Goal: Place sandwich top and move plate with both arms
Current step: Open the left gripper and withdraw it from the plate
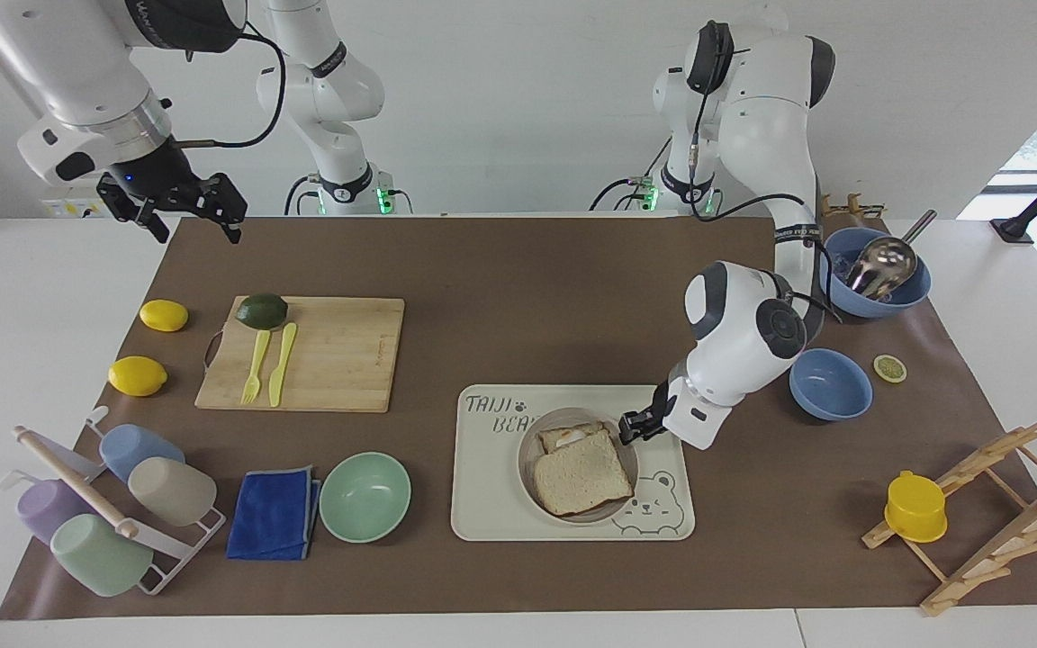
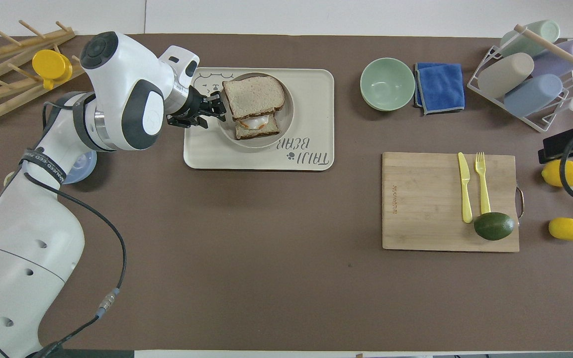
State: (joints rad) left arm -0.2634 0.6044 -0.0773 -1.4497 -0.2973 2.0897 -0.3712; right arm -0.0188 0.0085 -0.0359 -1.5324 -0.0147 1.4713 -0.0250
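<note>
The sandwich top (image 1: pixel 583 472) (image 2: pixel 253 97) lies on a toasted slice with egg (image 1: pixel 563 436) (image 2: pixel 256 127), shifted a little off it. Both sit on the round beige plate (image 1: pixel 526 477) (image 2: pixel 289 112), which rests on the bear-printed tray (image 1: pixel 482 490) (image 2: pixel 316 89). My left gripper (image 1: pixel 631 430) (image 2: pixel 217 107) is low at the plate's rim, toward the left arm's end, and is opening to let go of the rim. My right gripper (image 1: pixel 195 227) is open and empty, raised over the mat's corner at the right arm's end, well away from the plate.
A mint bowl (image 1: pixel 365 496), a blue cloth (image 1: pixel 274 513) and a cup rack (image 1: pixel 104 513) stand beside the tray. A cutting board (image 1: pixel 320 353) holds an avocado, a fork and a knife, with two lemons (image 1: pixel 138 375) beside it. Blue bowls (image 1: pixel 830 384) and a wooden rack (image 1: pixel 978 504) are at the left arm's end.
</note>
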